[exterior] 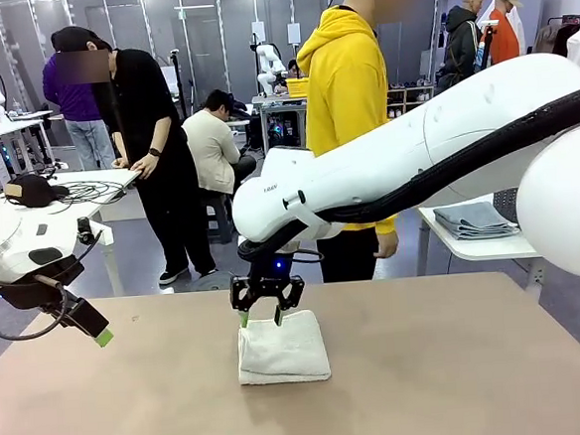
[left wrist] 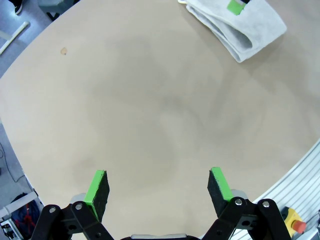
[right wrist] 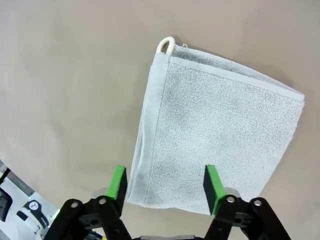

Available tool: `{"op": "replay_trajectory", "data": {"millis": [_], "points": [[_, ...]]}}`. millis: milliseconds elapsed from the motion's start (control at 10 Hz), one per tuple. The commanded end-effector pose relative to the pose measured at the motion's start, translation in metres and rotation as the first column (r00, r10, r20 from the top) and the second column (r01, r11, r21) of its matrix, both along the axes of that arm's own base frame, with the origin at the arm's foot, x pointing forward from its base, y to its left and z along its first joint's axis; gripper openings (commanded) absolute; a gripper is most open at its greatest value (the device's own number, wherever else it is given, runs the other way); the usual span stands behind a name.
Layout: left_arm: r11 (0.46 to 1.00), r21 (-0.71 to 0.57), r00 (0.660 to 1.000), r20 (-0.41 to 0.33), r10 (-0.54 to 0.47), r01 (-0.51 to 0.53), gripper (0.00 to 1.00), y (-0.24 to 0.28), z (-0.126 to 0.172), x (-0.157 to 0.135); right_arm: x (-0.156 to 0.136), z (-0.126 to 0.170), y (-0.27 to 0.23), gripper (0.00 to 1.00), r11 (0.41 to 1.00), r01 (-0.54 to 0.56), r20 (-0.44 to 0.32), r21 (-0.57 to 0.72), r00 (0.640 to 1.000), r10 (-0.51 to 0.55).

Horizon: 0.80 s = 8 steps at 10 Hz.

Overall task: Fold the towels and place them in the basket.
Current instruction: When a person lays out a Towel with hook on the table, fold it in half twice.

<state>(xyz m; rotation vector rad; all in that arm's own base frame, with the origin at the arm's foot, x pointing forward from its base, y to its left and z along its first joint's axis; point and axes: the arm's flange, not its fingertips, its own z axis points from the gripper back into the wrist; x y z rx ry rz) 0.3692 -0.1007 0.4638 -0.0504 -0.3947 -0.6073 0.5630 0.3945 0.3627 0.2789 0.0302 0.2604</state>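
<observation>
The table [exterior: 460,365] carries one off-white towel [exterior: 284,349], folded into a compact rectangle and lying flat near the middle. The right arm [exterior: 415,159] reaches across from its side to it, and the left arm [exterior: 3,247] stands off at the table's left edge. The right gripper [exterior: 260,319] hangs just above the towel's far left edge with its jaws apart and nothing held. The left gripper [left wrist: 158,171] is fully spread over bare table and also holds nothing. The fold appears complete, so the step in hand is judged to be the pick-up for transfer to the basket. Lower the jaws astride one folded edge, not the loose edge. Close through every layer so the fold cannot fall open, then lift straight up before travelling. Keep the hanging loop [right wrist: 165,45] clear of the pads [right wrist: 118,182]. Count: one table, two arms, two grippers, one towel on the table and one loop. Grey folded towels [exterior: 474,220] lie on a side table [exterior: 471,248]; their number cannot be told. A dark meshed object [exterior: 508,205] beside them may be the basket.
</observation>
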Motion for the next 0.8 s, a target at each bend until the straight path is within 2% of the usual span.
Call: {"op": "replay_trajectory", "data": {"millis": [0, 100, 200, 700], "points": [[1.000, 0.010, 1.000, 0.003, 0.007, -0.007, 1.00, -0.001, 0.000, 0.001, -0.011, 0.000, -0.019, 1.00, 0.998, 0.010, 0.001, 0.062, 1.000, -0.010], [1.000, 0.010, 1.000, 0.003, 0.007, -0.007, 1.00, -0.001, 0.000, 0.001, -0.013, 0.000, -0.022, 0.98, 0.999, 0.003, 0.003, 0.050, 1.000, -0.003], [1.000, 0.010, 1.000, 0.003, 0.007, -0.007, 1.00, -0.001, 0.000, 0.001, 0.002, 0.001, -0.004, 0.98, 1.000, 0.013, -0.005, 0.017, 1.000, -0.013], [1.000, 0.010, 1.000, 0.003, 0.007, -0.007, 1.00, -0.001, 0.000, 0.001, 0.002, 0.001, -0.004, 0.98, 1.000, 0.013, -0.005, 0.017, 1.000, -0.013]]}}
